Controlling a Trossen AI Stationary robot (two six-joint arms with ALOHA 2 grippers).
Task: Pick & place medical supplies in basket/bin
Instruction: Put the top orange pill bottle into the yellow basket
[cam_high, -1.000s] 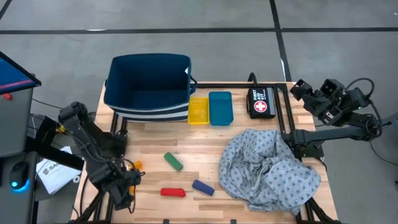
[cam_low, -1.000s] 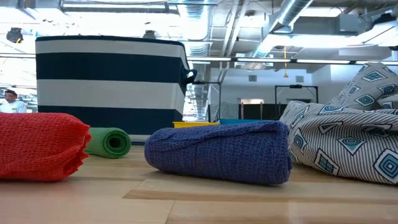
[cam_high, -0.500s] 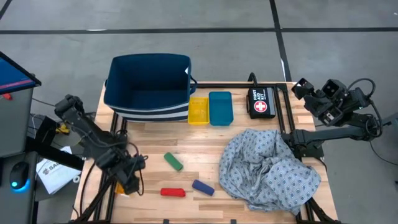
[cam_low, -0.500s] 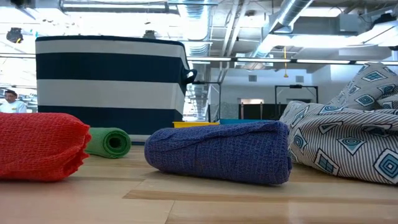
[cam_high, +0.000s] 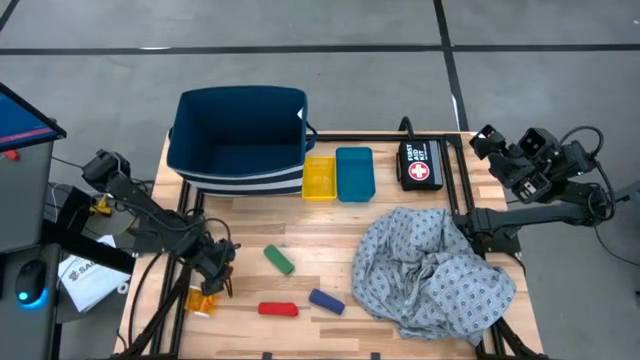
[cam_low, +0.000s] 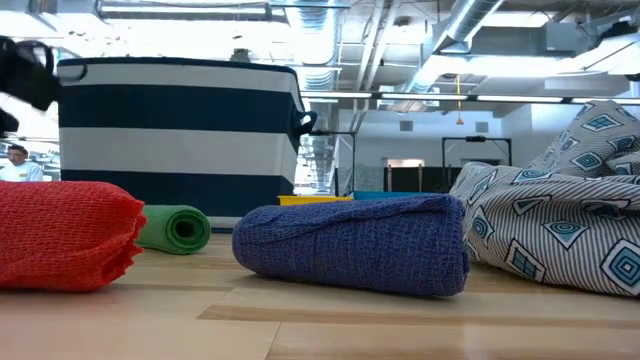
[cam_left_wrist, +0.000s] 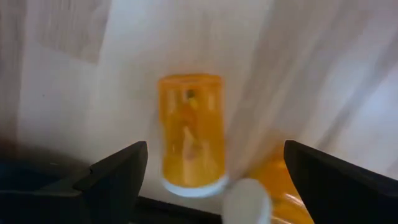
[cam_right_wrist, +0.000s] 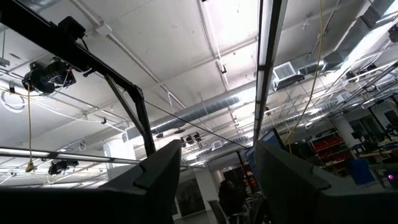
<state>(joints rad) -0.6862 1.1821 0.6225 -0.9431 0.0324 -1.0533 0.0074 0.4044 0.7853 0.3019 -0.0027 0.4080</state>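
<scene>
Two orange pill bottles lie on their sides on the wood at the near left: one (cam_left_wrist: 191, 132) between my left gripper's (cam_left_wrist: 214, 152) open fingers without touching them, the other (cam_left_wrist: 277, 186), white-capped, beside it. The high view shows that gripper (cam_high: 216, 272) pointing down, with one bottle (cam_high: 198, 301) next to it. Green (cam_high: 279, 260), red (cam_high: 278, 309) and blue (cam_high: 326, 301) rolls lie mid-table. The dotted gown (cam_high: 435, 272) lies heaped at the right. The navy basket (cam_high: 240, 140) and the yellow (cam_high: 319, 178) and teal (cam_high: 354, 172) trays stand at the far edge. My right gripper (cam_right_wrist: 217, 162) is open, raised at the right.
A black pouch with a red-and-white cross (cam_high: 421, 164) lies at the far right beside the teal tray. Bare wood lies between the rolls and the trays. A person (cam_low: 14, 160) shows in the room beyond the table, and my left arm (cam_low: 25, 75) shows at the low view's upper left.
My left gripper has gone from the near left corner a little toward the far and right edges and has come down over the pill bottles, staying open. Its arm now shows in the low view.
</scene>
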